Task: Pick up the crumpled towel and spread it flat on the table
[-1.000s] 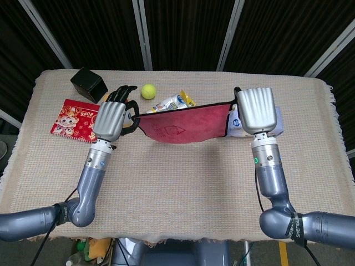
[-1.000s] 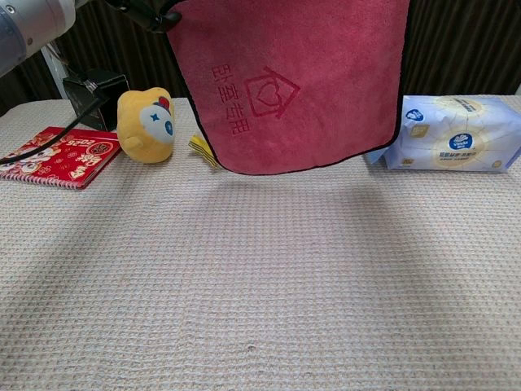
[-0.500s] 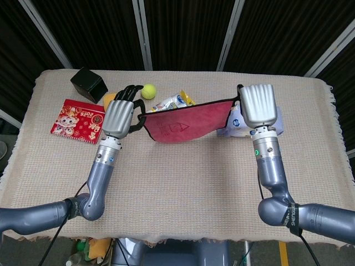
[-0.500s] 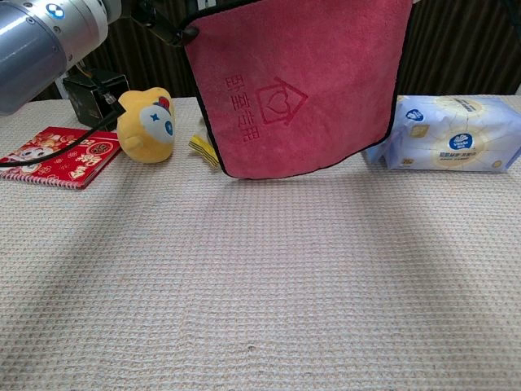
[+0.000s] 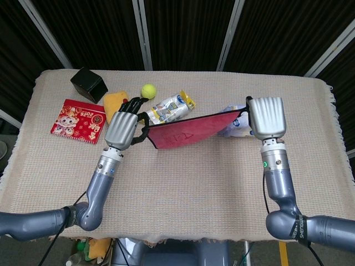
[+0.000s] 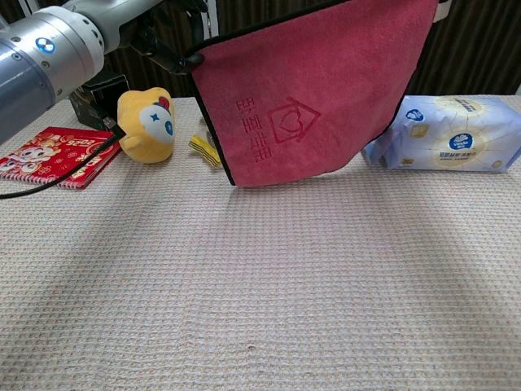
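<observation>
Chest view: both robot hands (image 5: 123, 128) (image 5: 267, 117) hold towel (image 6: 313, 98) above table, plush (image 6: 145, 124) and tissues (image 6: 450, 133) behind.

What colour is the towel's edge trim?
Black, running round the red towel; clearest in the chest view.

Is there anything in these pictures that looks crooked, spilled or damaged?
Only the towel hangs askew: held between the left hand and right hand, its lower edge slants, the left corner lower than the right. Nothing looks spilled or damaged.
</observation>
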`<state>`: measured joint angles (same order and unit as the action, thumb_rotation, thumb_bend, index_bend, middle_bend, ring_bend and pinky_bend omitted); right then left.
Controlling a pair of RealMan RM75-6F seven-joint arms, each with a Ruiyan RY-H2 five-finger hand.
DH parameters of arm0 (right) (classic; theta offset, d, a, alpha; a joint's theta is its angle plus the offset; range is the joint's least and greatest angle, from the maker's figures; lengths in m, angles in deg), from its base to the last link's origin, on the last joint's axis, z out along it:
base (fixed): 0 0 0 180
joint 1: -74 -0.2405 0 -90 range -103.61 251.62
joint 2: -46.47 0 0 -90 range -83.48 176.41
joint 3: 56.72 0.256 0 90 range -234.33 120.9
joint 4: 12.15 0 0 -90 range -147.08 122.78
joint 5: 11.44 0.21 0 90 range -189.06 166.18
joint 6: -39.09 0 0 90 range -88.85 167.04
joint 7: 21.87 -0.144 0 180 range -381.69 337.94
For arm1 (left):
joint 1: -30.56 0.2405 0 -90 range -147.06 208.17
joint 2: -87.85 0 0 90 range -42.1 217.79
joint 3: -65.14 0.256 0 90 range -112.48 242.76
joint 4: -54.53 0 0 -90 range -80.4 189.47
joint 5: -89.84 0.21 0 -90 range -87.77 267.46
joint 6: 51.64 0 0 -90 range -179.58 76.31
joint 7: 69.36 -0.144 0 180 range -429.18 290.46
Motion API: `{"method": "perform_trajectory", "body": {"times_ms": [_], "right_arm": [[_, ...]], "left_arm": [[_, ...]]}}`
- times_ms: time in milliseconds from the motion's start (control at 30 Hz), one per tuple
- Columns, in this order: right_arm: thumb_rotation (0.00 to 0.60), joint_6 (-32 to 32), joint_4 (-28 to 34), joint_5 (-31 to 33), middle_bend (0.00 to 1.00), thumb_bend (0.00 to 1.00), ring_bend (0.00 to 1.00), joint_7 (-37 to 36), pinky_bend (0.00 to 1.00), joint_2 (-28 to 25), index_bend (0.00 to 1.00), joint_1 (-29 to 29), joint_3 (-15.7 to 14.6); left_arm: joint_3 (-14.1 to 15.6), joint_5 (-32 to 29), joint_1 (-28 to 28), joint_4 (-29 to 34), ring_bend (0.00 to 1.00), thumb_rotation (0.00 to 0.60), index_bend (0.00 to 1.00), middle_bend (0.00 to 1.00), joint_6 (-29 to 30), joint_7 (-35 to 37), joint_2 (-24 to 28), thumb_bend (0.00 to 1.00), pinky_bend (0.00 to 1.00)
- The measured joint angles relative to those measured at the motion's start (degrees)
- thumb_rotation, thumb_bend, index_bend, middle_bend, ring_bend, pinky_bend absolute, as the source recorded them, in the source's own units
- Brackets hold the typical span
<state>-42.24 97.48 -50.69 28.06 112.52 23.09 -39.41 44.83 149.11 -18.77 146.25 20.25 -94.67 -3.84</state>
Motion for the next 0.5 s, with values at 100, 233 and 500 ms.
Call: {"method": "perform_trajectory", "body": {"times_ms": [100,233,500], "right_arm": [[0.6,-1.49,1.5,-1.33,0.98,0.62,1.0,-0.17,0.9,0.07,0.87,1.54,-1.43],[0.6,-3.03,3.2,-3.74,0.98,0.62,1.0,-0.35,0.9,0.64,0.87,3.46,-3.65],[0.6,-6.03,6.09,-9.48,0.98,0.62,1.0,0.07,0.9,2.35,0.87,6.63,-7.43]], "left_arm": [[1.77,1.52,1.38,1.77,0.1,0.6,0.62,0.14,0.96,0.32,0.35,0.42,0.19],[4.21,3.43,3.25,3.41,0.1,0.6,0.62,0.14,2.11,0.69,0.76,0.42,0.19],[7.63,6.49,6.14,5.54,0.1,0.6,0.62,0.14,3.28,1.51,1.38,0.42,0.19]]}}
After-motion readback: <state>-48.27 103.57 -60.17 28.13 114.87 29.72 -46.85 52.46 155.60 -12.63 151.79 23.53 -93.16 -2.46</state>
